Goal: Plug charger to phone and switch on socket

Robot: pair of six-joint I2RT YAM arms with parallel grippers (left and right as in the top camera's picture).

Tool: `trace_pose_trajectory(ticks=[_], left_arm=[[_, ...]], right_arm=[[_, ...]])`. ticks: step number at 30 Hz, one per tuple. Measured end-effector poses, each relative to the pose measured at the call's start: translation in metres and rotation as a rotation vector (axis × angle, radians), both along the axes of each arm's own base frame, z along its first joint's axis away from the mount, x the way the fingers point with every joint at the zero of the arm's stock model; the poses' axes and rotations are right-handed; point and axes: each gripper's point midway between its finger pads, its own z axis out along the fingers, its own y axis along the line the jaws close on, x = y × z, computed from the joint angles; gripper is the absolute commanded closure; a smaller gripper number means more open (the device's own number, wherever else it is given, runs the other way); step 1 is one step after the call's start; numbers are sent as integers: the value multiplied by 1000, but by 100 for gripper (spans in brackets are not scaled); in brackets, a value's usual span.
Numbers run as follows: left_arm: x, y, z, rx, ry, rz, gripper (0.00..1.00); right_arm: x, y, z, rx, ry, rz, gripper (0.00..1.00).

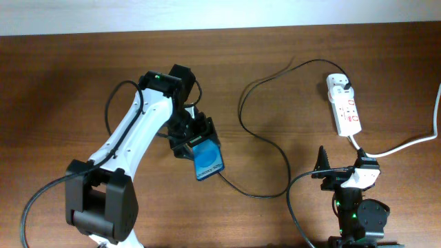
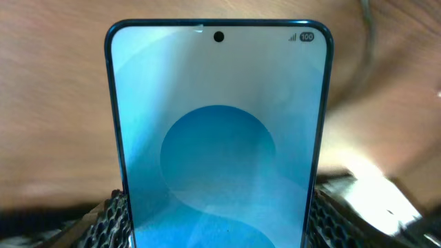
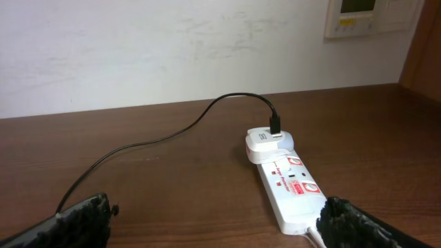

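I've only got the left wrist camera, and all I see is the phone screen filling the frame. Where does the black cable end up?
Observer: From overhead, one end of the cable lies loose on the table beneath the raised phone. It is not seated.
Operator: And the other end?
Observer: It goes into a white adapter plugged into the end of the power strip farthest from the right arm.
Operator: Where is the right claw?
Observer: The right claw is open, pointed at the strip and stopped short of it, touching nothing.
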Motion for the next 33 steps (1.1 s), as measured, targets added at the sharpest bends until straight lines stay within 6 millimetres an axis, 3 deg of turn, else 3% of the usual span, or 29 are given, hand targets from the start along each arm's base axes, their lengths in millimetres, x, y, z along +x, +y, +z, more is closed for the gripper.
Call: trace_pose_trajectory(ticks=[2, 6, 10, 11, 14, 17, 20, 24, 28, 30, 33], left_arm=[[11, 21, -10, 122, -77, -47, 72], [19, 35, -12, 194, -143, -130, 72], [45, 34, 22, 208, -263, -147, 73], [58, 30, 40, 196, -328, -138, 73], [71, 26, 68, 178, -405, -130, 73], [68, 27, 81, 171, -428, -126, 73], [57, 31, 98, 165, -451, -123, 72], [51, 33, 100, 168, -441, -124, 72], [51, 33, 100, 168, -439, -125, 70], [51, 33, 101, 168, -440, -124, 70], [50, 34, 101, 168, -438, -124, 69]], right_arm=[[0, 0, 0, 0, 0, 0, 2], [0, 0, 0, 1, 0, 0, 2], [0, 4, 1, 1, -4, 25, 1], [0, 11, 2, 4, -8, 64, 2], [-6, 59, 8, 144, -17, 341, 2], [-40, 123, 8, 533, 136, 725, 2], [-73, 152, 10, 783, 327, 933, 2], [-95, 165, 37, 749, 291, 1107, 2], [-98, 166, 54, 752, 293, 1122, 2], [-89, 164, 58, 813, 346, 1088, 2], [-60, 160, 79, 872, 404, 1049, 2]])
